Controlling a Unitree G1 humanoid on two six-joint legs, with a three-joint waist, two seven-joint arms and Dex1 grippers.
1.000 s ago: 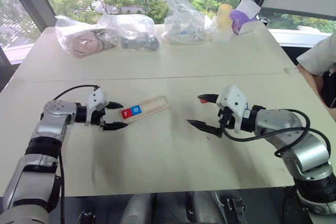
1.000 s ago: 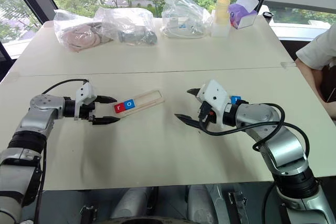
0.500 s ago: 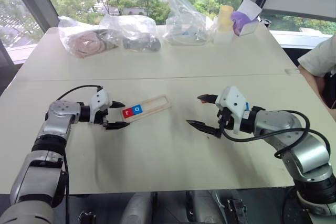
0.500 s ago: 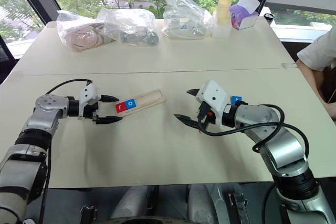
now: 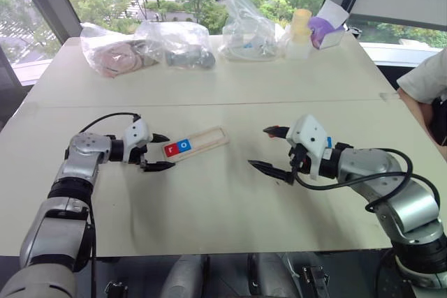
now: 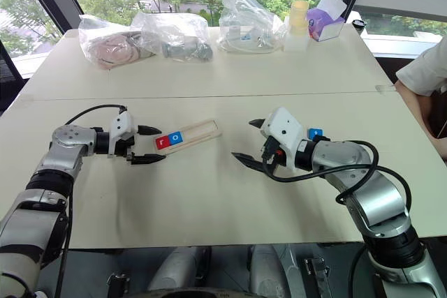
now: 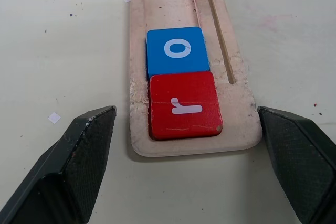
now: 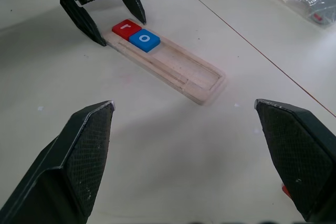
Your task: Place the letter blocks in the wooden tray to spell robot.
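Otherwise unchanged since the earlier frame: the wooden tray (image 5: pixel 196 144) sits left of frame centre, red r tile (image 7: pixel 183 105) and blue o tile (image 7: pixel 177 50) at its left end. Left gripper (image 5: pixel 159 152) is down at table height, spread wide and empty (tips on either side of that end). Right gripper (image 5: pixel 271 149), centre-right, likewise wide apart, holds nothing.
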